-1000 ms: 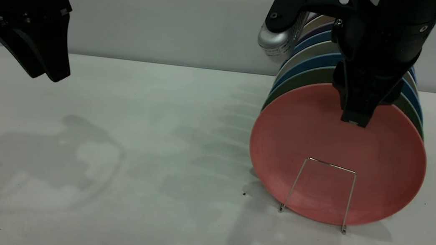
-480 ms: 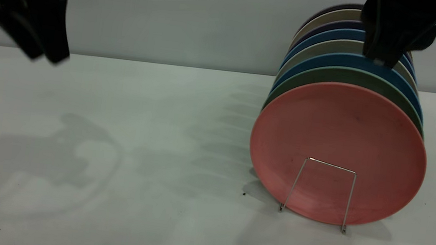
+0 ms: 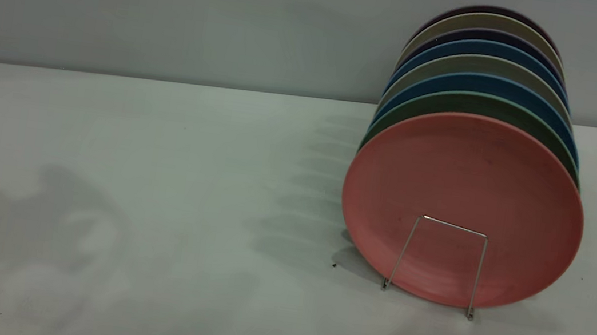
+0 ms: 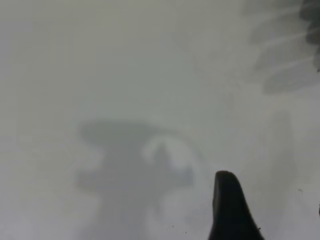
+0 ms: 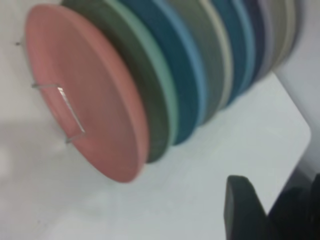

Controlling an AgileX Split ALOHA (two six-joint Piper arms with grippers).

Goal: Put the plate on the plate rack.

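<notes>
The salmon-pink plate [image 3: 467, 178] stands on edge at the front of a row of plates, behind the front loop of the silver wire plate rack [image 3: 448, 224]. The right wrist view shows the same plate [image 5: 85, 65] and the rack's wire loop [image 5: 70, 111]. My right gripper [image 5: 275, 200] is open and empty, well clear of the plates, above the table beside the row. My left gripper [image 4: 231, 210] is over bare table, far from the rack, holding nothing. Neither gripper shows in the exterior view.
Behind the pink plate stand a teal-green plate [image 3: 474, 101], blue plates [image 3: 477, 81] and several more in grey and purple. The white table [image 3: 159, 172] meets a grey wall behind. The table's corner edge [image 5: 305, 135] lies near the right gripper.
The right gripper let go of the pink plate's top rim and rose out of the exterior view. The left arm also lifted out of view. The plate stays upright in the rack.
</notes>
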